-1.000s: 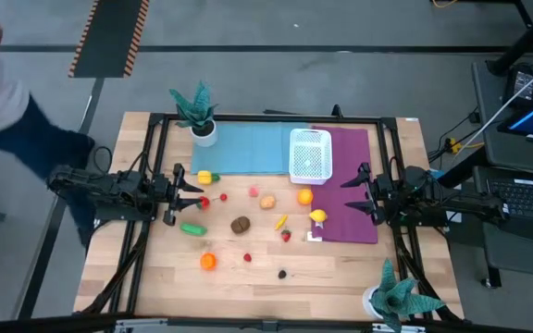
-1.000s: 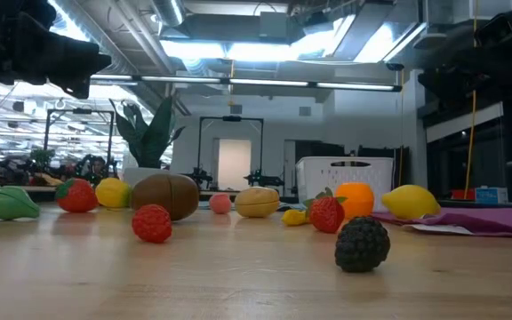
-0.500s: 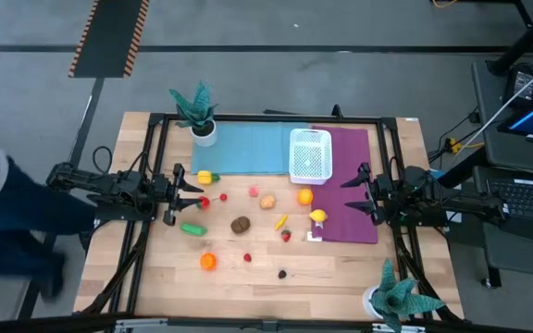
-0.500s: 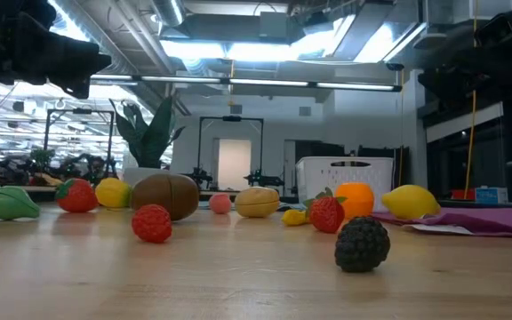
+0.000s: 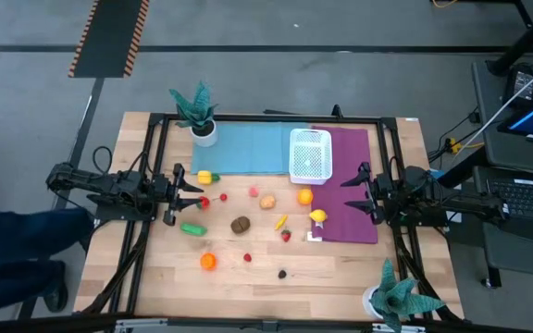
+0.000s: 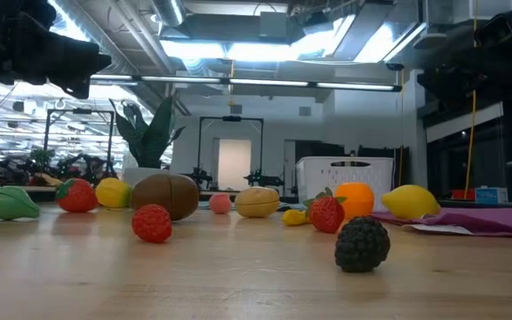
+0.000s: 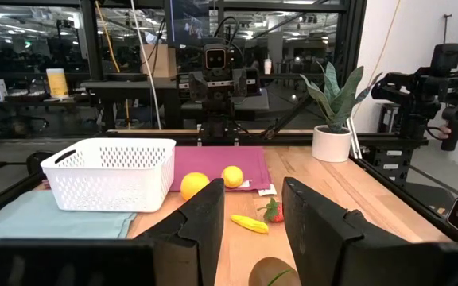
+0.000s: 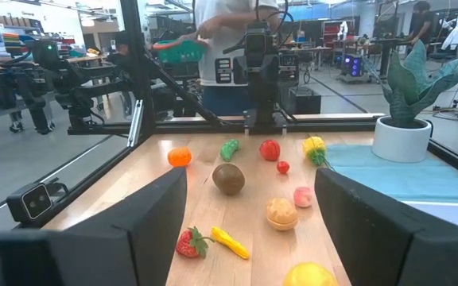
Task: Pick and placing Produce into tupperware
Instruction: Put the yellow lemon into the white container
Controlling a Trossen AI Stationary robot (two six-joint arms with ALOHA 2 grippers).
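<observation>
- The left tool (image 5: 192,192) hangs at the left edge of the light wooden worktop (image 5: 248,277), left of centre in the overhead frame; its two dark fingers (image 7: 205,226) stand a narrow gap apart with nothing between them.
- The right tool (image 5: 352,192) sits at the right of centre in the overhead frame, over the flat purple mat (image 5: 350,199); its fingers (image 8: 141,230) are spread wide and hold nothing.
- The small white perforated plastic container (image 5: 309,154) stands in the upper middle of the overhead frame, straddling the seam between the flat light-blue mat (image 5: 248,148) and the purple mat.
- The toy produce lies scattered on the worktop below the container: a yellow lemon (image 5: 317,215) on the purple mat's edge, an orange fruit (image 5: 304,196) just beside it, a brown oval piece (image 5: 240,224) at the centre, a green piece (image 5: 192,228) and an orange piece (image 5: 208,262) to the lower left, a dark berry (image 5: 282,273) at the lower middle.
- One teal potted plant (image 5: 197,111) stands at the upper left corner of the worktop, another (image 5: 396,294) at the lower right.
- A person in dark clothing (image 5: 12,250) shows at the lower left edge of the overhead frame.
</observation>
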